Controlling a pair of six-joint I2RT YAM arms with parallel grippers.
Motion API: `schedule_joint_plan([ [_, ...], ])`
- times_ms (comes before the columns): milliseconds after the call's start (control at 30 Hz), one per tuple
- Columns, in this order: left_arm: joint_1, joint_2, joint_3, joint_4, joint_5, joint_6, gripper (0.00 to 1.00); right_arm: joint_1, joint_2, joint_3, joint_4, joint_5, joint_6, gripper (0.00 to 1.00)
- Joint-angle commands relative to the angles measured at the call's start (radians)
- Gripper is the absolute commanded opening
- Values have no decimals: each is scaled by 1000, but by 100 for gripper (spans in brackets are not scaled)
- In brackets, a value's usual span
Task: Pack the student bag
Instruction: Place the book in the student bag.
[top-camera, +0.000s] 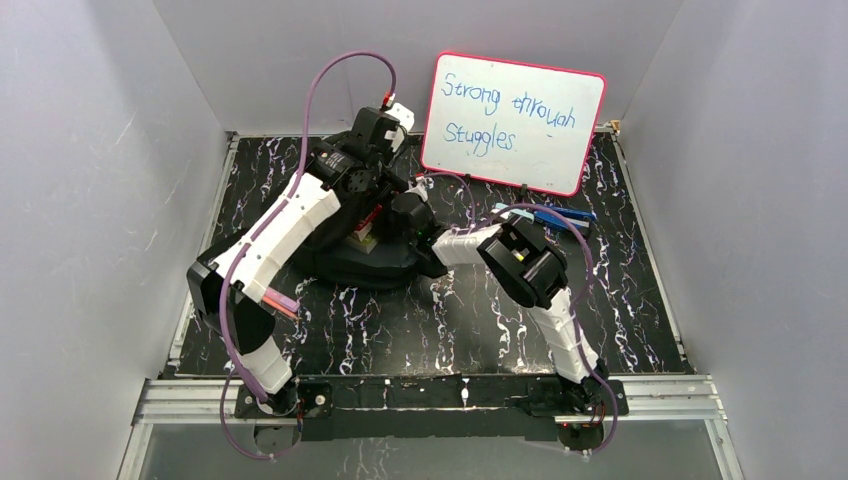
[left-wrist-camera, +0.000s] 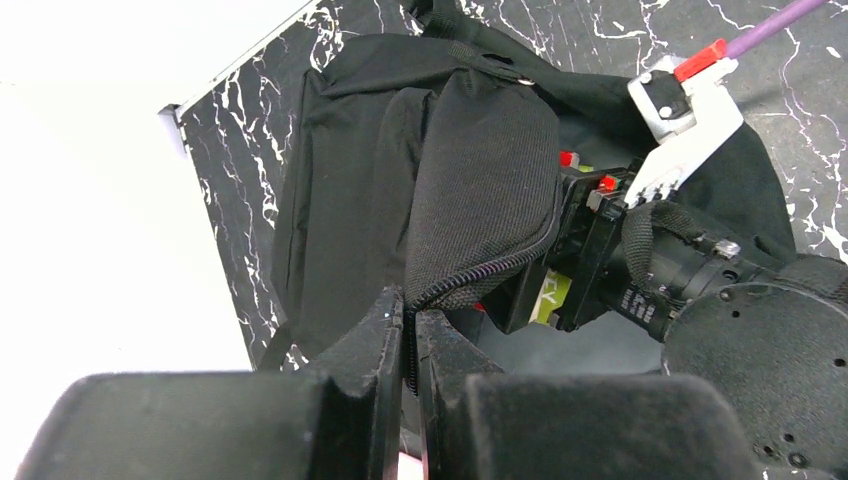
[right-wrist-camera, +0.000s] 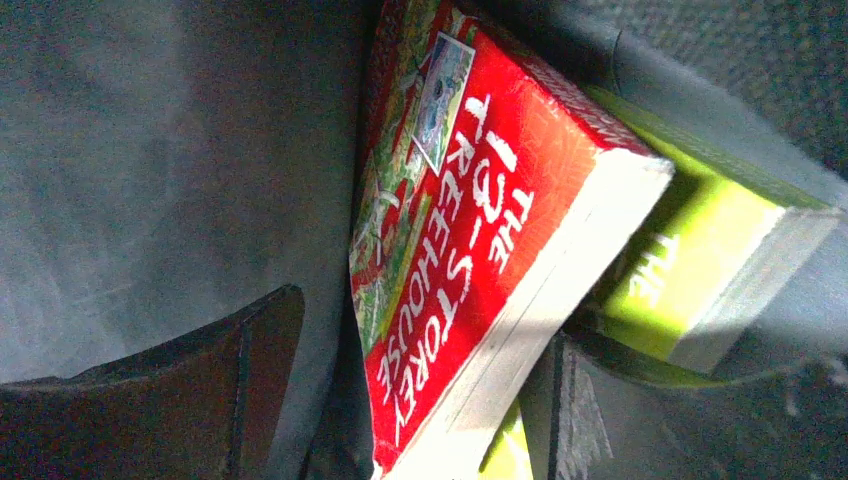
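Observation:
The student bag (top-camera: 345, 262) lies in the middle of the table, its mouth held open. In the left wrist view the bag (left-wrist-camera: 360, 170) fills the centre. My left gripper (left-wrist-camera: 410, 325) is shut on the zip edge of the bag's flap (left-wrist-camera: 490, 190) and holds it up; it sits over the bag's far side (top-camera: 366, 196). My right gripper (right-wrist-camera: 420, 320) is inside the bag, its jaws wide apart around a red book (right-wrist-camera: 470, 240). The left finger (right-wrist-camera: 240, 370) stands apart from the book. A lime-green book (right-wrist-camera: 700, 270) lies behind it.
A pink-framed whiteboard (top-camera: 512, 120) leans at the back right. Blue items (top-camera: 562, 214) lie below it, behind my right arm's elbow (top-camera: 525, 265). Grey walls close in the left, right and back of the marbled black table (top-camera: 450, 320).

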Motion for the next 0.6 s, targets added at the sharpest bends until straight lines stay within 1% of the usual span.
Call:
schedule_joint_plan([
  [0,-7,-25,-8,11,-18,-12,0,-2,-109,-44,-115,34,-88,83],
  [233,-7,-32,-22,13,-13,-17,0,-2,-251,-192,-192,86,-173,83],
  [367,-7,-52,-52,27,2,-22,0,-2,-373,-325,-207,129,-227,83],
  [467,-7,-93,-113,56,24,-35,0,-2,-509,-462,-192,168,-284,82],
  [567,-7,-138,-160,86,86,-62,0,-2,-697,-583,-188,194,-417,83],
])
